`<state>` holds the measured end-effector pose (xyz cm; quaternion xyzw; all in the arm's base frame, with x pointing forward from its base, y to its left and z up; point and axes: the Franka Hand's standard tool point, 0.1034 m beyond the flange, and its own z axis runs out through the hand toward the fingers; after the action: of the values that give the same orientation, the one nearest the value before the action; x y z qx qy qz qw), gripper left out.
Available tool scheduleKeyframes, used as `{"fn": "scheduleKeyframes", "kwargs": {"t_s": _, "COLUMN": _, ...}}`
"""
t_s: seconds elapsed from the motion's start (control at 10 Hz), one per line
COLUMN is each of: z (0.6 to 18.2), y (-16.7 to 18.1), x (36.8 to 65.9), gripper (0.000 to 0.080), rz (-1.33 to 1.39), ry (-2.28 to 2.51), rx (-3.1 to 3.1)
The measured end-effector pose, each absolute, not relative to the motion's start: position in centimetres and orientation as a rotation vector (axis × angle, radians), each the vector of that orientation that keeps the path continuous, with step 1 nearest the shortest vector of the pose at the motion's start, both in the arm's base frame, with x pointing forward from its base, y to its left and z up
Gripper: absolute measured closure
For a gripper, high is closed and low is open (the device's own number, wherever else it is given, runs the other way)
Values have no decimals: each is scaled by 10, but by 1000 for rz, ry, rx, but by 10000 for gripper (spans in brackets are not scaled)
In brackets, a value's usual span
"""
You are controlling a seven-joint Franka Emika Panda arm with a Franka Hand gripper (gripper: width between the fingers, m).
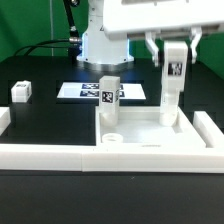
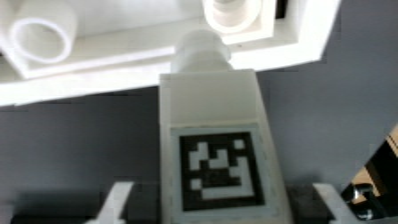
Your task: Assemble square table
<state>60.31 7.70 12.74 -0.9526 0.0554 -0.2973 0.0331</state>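
Claw [image 1: 174,55] grips leg [image 1: 173,95] nr slab [image 1: 145,130] rim.

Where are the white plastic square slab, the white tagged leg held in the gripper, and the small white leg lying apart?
white plastic square slab [image 1: 142,128]: exterior view, flat inner floor.
held white tagged leg [image 1: 173,71]: exterior view, its black-and-white tag.
small white leg [image 1: 21,92]: exterior view, front face.

Arm descends from above at the exterior view's right, wrist vertical. Gripper [image 1: 172,50] points straight down, fingers [image 2: 121,203] clamped on both sides of an upright leg [image 1: 173,80].
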Motion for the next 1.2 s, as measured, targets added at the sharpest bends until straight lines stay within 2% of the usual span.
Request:
{"fn": "scheduleKeyframes", "kwargs": {"t_s": 0.5, "z": 124, "y": 79, "x": 601, "gripper": 508, "rz": -908, "ry": 168, "rx": -2933}}
{"fn": "scheduleKeyframes", "kwargs": {"t_s": 0.9, "z": 96, "y": 102, "x": 607, "gripper": 508, "rz": -908, "ry": 130, "rx": -2933}}
{"fn": "scheduleKeyframes", "kwargs": {"t_s": 1.2, "z": 90, "y": 99, "x": 608, "gripper": 508, "rz": -903, "ry": 129, "rx": -2940}}
